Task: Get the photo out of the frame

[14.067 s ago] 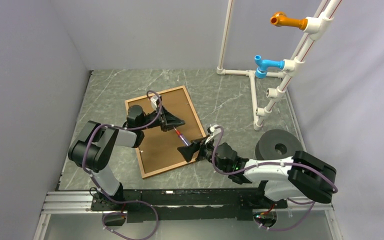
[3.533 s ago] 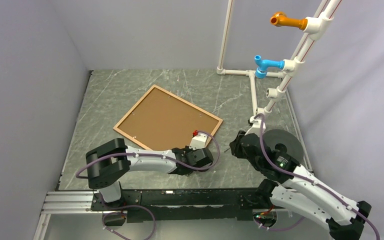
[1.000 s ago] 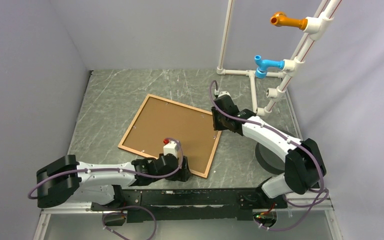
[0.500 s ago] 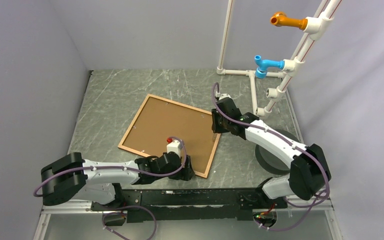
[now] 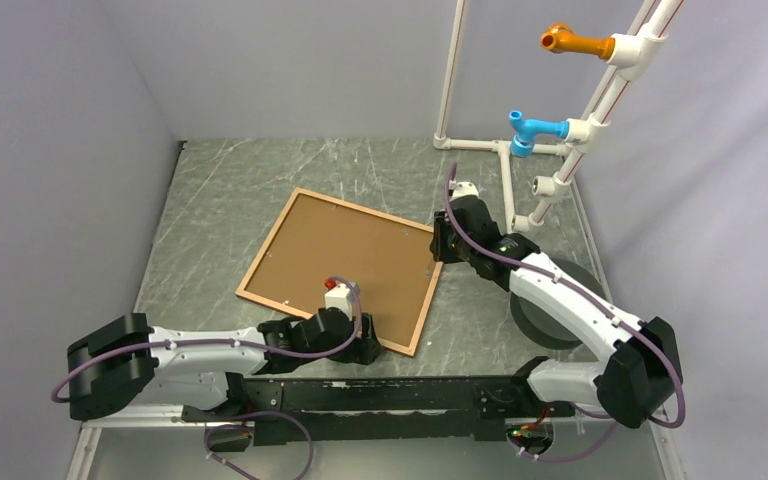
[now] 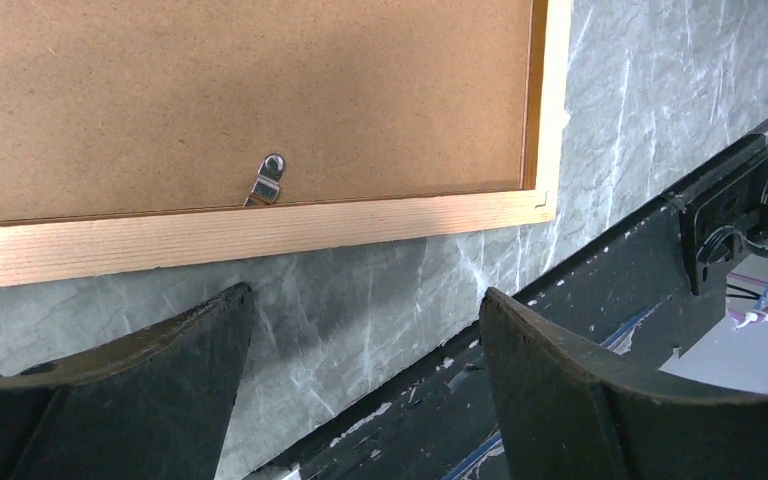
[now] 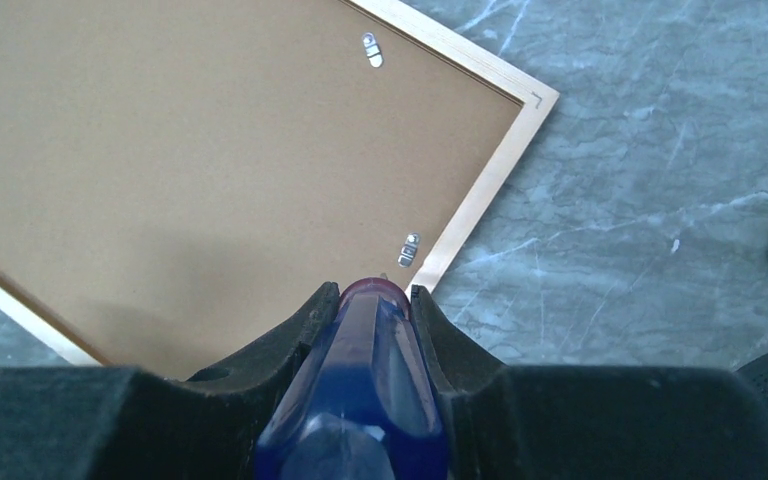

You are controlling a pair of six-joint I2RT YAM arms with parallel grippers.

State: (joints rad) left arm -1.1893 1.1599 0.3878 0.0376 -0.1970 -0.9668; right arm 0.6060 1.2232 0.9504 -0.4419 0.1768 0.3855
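The frame [image 5: 367, 209] lies face down on the grey table, a thin wooden border round a plain brown backing board [image 5: 340, 255]. The photo's printed side is hidden underneath. My left gripper [image 5: 365, 350] is open, low over the table just in front of the frame's near edge [image 6: 260, 228], with nothing between its fingers [image 6: 364, 300]. A metal clip [image 6: 268, 178] sits on that edge. My right gripper [image 5: 438, 245] hovers over the frame's right corner [image 7: 485, 190]. It is shut [image 7: 374, 292] on a blue screwdriver [image 7: 365, 380], which points toward a clip [image 7: 409, 250].
A white pipe stand [image 5: 508, 160] with a blue fitting [image 5: 535, 130] and an orange fitting [image 5: 575, 42] rises at the back right. A black disc [image 5: 560, 310] lies under the right arm. A black rail [image 5: 380, 395] runs along the near edge. Another clip [image 7: 371, 48] holds the frame's far side.
The right arm has swung its elbow to the right and its gripper has moved to the frame's right corner. The left gripper has moved down and opened. The frame has turned on the table.
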